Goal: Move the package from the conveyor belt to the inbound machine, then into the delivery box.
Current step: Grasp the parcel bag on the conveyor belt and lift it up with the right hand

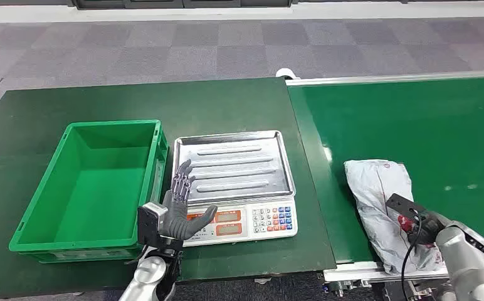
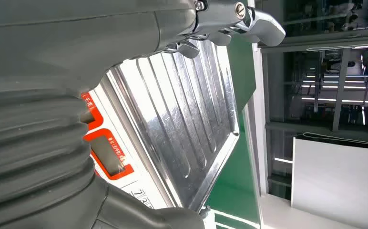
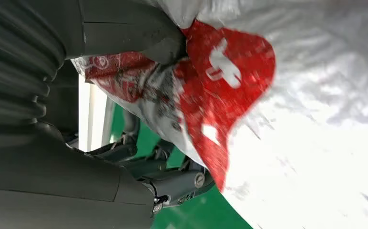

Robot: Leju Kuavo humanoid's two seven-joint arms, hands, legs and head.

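Package (image 1: pixel 377 200) lies on the conveyor belt (image 1: pixel 427 125) in the head view, near its edge, right hand (image 1: pixel 429 227) on it; left hand (image 1: pixel 180 213) hovers spread (empty) over the scale (image 1: pixel 239 188). Right wrist view: fingers (image 3: pixel 172 179) curl under the crumpled bag, thumb on top. Slick, limp plastic could slip from that hold.

The head cam sits high on the robot and looks forward and down over the dark green table (image 1: pixel 101 103) and the bright green conveyor belt (image 1: pixel 427 125), taking both in from well back. The left wrist cam is turned on its side and sits very close over the ribbed silver metal tray of the white electronic scale (image 2: pixel 182 129), the same tray (image 1: pixel 239 163) the head cam sees mid-table. The right wrist cam is jammed right up against the crumpled white plastic package with red print (image 3: pixel 291 105), which the head cam shows near the belt's front edge (image 1: pixel 377 200).
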